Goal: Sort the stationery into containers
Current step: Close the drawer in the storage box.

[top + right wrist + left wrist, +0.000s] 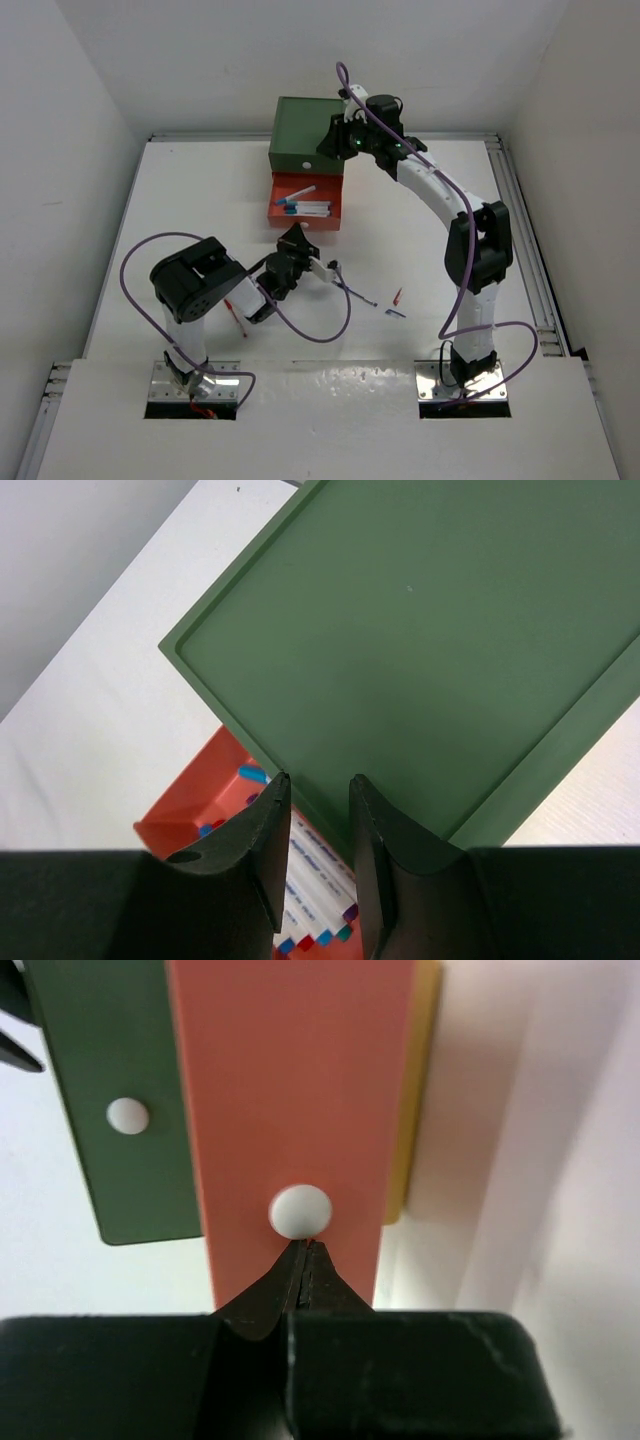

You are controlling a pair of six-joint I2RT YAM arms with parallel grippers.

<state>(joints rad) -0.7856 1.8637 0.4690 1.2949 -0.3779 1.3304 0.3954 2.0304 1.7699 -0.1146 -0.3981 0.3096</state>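
The cabinet's green top [305, 130] stands at the back centre. Its orange-red drawer [278, 212] is pulled out toward me and holds several white pens [305, 205] with blue and red caps. My left gripper [296, 234] is shut, and its tips [303, 1247] touch the underside of the drawer's white knob [300, 1210]. The green drawer front [125, 1160] and the yellow drawer's edge [425, 1080] flank it. My right gripper [318, 785] is open with a narrow gap above the front edge of the green top [430, 630], with pens [320, 900] below it.
Loose pens lie on the table: a red one [236, 318] by the left arm, a thin purple-tipped one [360, 293], and short red [397, 297] and blue [395, 313] pieces near the middle. Purple cables loop across the near table. White walls enclose the table.
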